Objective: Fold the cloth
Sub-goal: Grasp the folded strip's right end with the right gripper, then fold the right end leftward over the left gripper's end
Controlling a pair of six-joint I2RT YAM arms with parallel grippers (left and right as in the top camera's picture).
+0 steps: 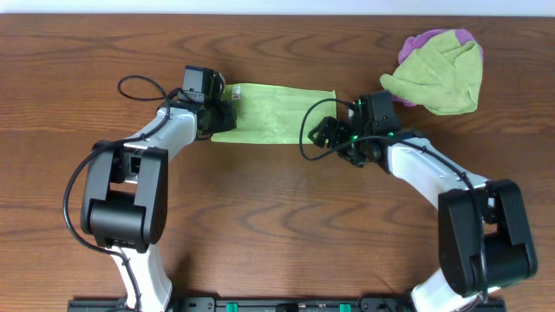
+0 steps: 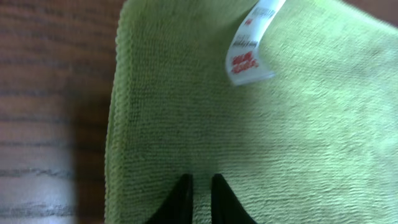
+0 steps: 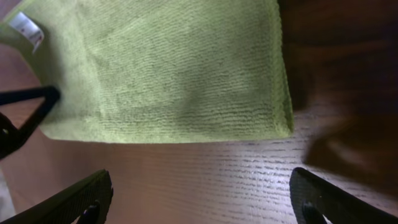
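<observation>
A robotics laboratory bench is indicated. A left arm [image 1: 130, 186] and a right arm [image 1: 451, 186] are found mounted by a rail [image 1: 286, 304] at the edge of a plain wood-grain table [image 1: 277, 234]; black cables [image 1: 139, 84] are left exposed; a green cloth [image 1: 273, 114] and heaped cloths [image 1: 438, 74] are laid out

A crumpled green rag [image 1: 438, 76] lies heaped on a purple one [image 1: 427, 39], beyond and right of the right pincer [image 1: 329, 132], on the wooden bench [image 1: 277, 217].
</observation>
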